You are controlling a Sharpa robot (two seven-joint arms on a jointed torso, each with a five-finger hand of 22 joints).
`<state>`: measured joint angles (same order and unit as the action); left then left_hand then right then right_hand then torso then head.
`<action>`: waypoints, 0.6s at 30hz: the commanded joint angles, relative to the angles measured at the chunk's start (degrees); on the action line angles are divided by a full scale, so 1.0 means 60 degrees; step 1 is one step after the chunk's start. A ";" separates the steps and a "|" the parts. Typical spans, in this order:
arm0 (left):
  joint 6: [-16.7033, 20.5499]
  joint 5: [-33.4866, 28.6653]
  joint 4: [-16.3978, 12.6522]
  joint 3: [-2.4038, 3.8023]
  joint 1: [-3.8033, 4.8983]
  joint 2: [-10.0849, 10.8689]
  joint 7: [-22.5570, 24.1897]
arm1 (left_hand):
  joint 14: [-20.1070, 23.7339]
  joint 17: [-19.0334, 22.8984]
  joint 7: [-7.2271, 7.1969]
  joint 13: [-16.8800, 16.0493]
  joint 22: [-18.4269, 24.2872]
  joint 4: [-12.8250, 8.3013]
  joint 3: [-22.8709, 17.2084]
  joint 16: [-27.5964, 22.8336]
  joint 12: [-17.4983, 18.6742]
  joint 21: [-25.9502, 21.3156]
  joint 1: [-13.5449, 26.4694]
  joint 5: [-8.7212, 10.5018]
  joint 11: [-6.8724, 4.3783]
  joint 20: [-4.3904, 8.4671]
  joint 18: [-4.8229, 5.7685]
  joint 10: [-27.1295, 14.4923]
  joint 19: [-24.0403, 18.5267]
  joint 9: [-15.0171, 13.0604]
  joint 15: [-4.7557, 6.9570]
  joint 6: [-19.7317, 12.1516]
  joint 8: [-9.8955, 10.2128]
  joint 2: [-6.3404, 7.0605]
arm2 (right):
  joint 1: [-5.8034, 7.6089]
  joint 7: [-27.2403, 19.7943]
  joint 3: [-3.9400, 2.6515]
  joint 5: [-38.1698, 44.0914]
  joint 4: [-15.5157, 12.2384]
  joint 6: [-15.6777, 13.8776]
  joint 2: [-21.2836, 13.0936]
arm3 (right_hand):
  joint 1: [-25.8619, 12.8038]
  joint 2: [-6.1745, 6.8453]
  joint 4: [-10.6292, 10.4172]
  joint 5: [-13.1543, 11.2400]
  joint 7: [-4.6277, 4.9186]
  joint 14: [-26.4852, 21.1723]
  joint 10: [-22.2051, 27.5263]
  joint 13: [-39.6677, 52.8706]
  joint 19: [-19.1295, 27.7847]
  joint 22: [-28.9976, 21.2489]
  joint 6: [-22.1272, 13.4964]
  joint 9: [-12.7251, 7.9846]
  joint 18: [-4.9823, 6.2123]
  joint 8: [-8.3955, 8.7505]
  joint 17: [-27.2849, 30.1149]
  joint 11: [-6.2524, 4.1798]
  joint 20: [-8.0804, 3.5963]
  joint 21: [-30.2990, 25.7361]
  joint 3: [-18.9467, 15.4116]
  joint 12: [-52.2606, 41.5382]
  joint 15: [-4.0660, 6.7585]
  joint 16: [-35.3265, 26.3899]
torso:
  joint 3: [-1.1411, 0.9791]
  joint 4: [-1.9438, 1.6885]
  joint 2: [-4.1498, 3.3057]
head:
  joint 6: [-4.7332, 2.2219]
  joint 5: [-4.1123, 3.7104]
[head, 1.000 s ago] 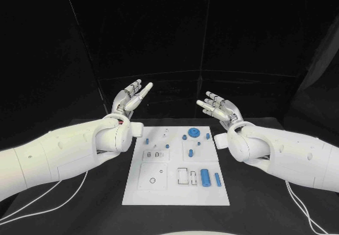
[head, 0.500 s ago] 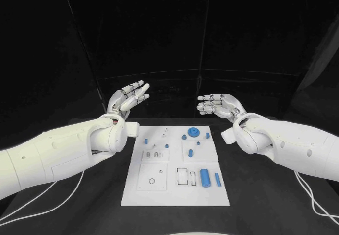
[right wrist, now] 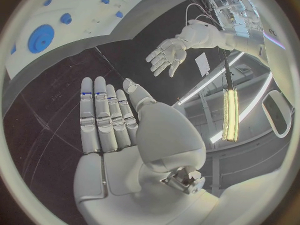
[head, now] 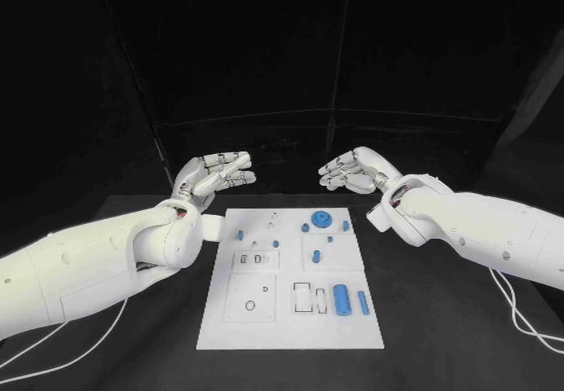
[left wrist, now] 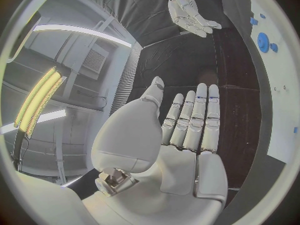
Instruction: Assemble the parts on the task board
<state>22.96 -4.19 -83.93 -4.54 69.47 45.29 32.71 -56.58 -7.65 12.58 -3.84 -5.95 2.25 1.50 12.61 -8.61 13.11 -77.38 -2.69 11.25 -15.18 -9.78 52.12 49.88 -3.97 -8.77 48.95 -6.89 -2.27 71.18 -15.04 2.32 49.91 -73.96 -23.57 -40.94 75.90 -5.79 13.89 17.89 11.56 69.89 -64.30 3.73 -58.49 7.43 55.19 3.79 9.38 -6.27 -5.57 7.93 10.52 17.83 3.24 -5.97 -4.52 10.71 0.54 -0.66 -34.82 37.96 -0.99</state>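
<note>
The white task board [head: 265,326] lies flat in the middle of the table. On it are blue parts: a round disc [head: 321,217] at the far end, a thick cylinder [head: 341,297] and a thin rod [head: 362,301] near the front right, and several small pieces between. My left hand [head: 218,173] hovers beyond the board's far left corner, my right hand [head: 353,171] beyond its far right corner. Both are raised above the table and hold nothing. In the wrist views the left hand [left wrist: 181,135] and the right hand [right wrist: 112,125] show straight fingers and bare palms.
The black table [head: 447,318] extends on both sides of the board. White cables [head: 71,334] trail from the arms near the front left and front right [head: 517,318]. The board [left wrist: 278,70] and its disc [right wrist: 40,37] also appear at the wrist views' rims.
Both hands have tipped over from upright, fingers now bent forward and toward each other, the right hand a little lower. The parts on the board have not moved.
</note>
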 commanded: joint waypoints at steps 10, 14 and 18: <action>-0.0611 0.0077 -0.1019 0.0004 0.0009 0.0458 0.0165 | -0.0038 -0.0017 0.0243 0.0018 0.0079 -0.0216 -0.0038 -0.0044 0.0048 -0.0085 -0.0173 -0.0020 0.0012 0.0026 -0.0118 0.0062 0.0114 0.0032 0.0003 0.0086 0.0027 -0.0036 | 0.0312 0.2556 -0.0015 0.4797 -0.0082 0.1780 0.0366 | -0.0634 0.0565 0.0226 -0.0053 -0.0324 0.2764 -0.0622 0.0061 -0.1928 0.1348 0.0573 0.0005 0.0158 0.0285 -0.1861 -0.0423 -0.0915 0.2564 0.0221 0.0338 0.0739 0.2398 | 0.0081 -0.0121 -0.0649 | -0.0316 -0.0081; -0.0652 -0.0070 -0.1261 0.0002 -0.0020 0.0557 0.0134 | -0.0033 -0.0017 0.0249 0.0021 0.0092 -0.0222 -0.0050 -0.0058 0.0061 -0.0103 -0.0169 -0.0021 0.0016 0.0026 -0.0117 0.0052 0.0119 0.0034 0.0001 0.0084 0.0037 -0.0072 | 0.0327 0.2825 -0.0016 0.5676 -0.0005 0.2111 0.0540 | -0.0701 0.0611 0.0199 -0.0110 -0.0340 0.2751 -0.0367 0.0103 -0.2081 0.1736 0.0483 0.0003 0.0155 0.0386 -0.2660 -0.0420 -0.0951 0.3215 0.0315 0.0290 0.0751 0.3568 | 0.0101 -0.0193 -0.0770 | -0.0323 -0.0117; -0.0682 -0.0112 -0.1366 0.0001 -0.0036 0.0584 0.0118 | -0.0033 -0.0018 0.0252 0.0022 0.0094 -0.0222 -0.0052 -0.0060 0.0063 -0.0106 -0.0168 -0.0021 0.0016 0.0025 -0.0117 0.0052 0.0121 0.0034 0.0001 0.0083 0.0039 -0.0079 | 0.0332 0.3052 -0.0017 0.6265 0.0082 0.2313 0.0664 | -0.0748 0.0662 0.0159 -0.0139 -0.0324 0.2698 -0.0218 0.0169 -0.2071 0.2207 0.0366 0.0013 0.0154 0.0390 -0.4040 -0.0417 -0.0943 0.3957 0.0426 0.0189 0.0719 0.5182 | 0.0105 -0.0240 -0.0860 | -0.0356 -0.0120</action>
<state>20.18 -3.99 -91.73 -4.58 69.21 48.79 32.79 -56.74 -7.70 12.38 -3.79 -5.44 1.25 1.25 12.61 -8.61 12.76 -78.18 -2.69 11.26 -14.95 -9.77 52.12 50.11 -3.82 -8.61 49.15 -6.89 -2.19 72.99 0.04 2.29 80.00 -73.68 -13.19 -37.18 71.84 -1.74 14.81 17.20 9.69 83.76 -66.00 4.68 -70.76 20.11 57.84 3.85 9.36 -4.14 -27.41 5.32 4.89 40.70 5.46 -4.65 0.01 39.25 1.11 -1.72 -39.20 35.93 -1.68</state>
